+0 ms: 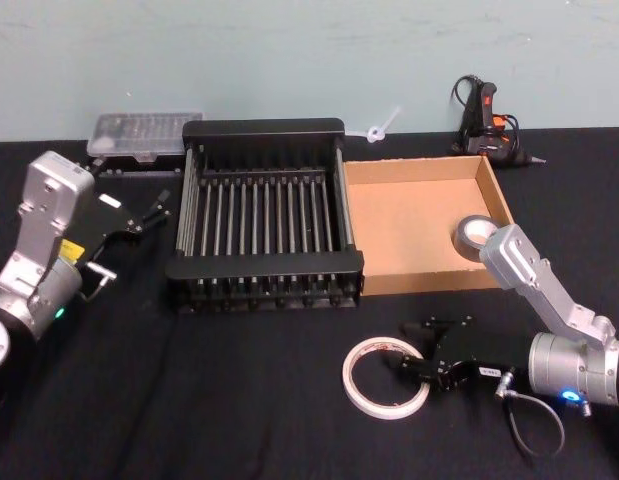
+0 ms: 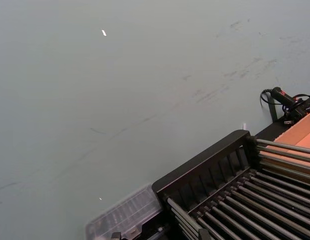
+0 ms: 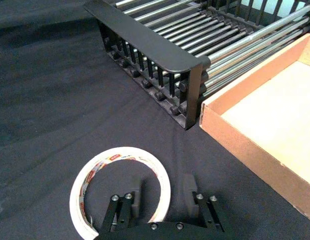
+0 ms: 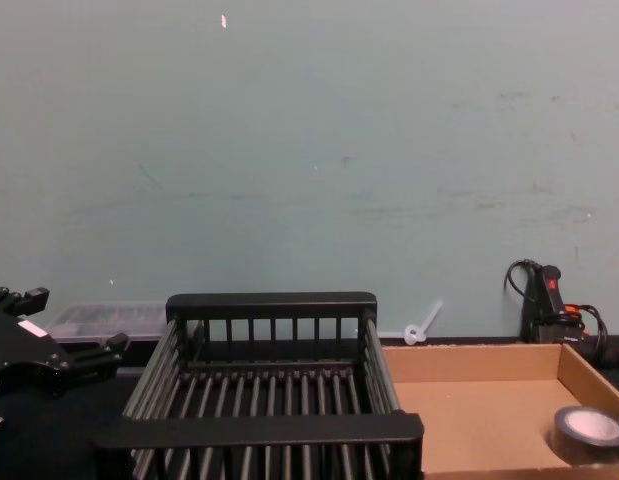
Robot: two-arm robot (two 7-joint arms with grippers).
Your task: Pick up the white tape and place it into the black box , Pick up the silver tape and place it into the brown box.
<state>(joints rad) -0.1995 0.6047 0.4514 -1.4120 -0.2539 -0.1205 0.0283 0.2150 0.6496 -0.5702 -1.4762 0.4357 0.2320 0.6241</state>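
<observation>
Black cloth covers the table (image 1: 239,400), and nearest the robot lies the white tape (image 1: 386,377), a wide flat white roll with red print on its inner face, flat on the cloth in front of the gap between the two boxes. The right gripper (image 1: 407,365) is down at it with its fingers (image 3: 133,192) spread, one inside the ring and the other just outside, straddling the roll's band without pinching it.

Behind the roll, side by side and touching, stand the black box (image 1: 264,283), a slatted black plastic crate with thick rims, and to its right the brown box (image 1: 419,283), a shallow brown cardboard tray. The silver tape (image 1: 476,234), a small dark grey-silver roll with a pale centre, lies in the tray's near right corner.

The left gripper (image 1: 149,213) hangs idle left of the crate, its fingers apart and holding nothing.

Farthest back, against the pale green wall, sit a clear plastic container (image 1: 146,135) behind the crate's left corner and a black glue gun (image 1: 487,125) behind the tray.
</observation>
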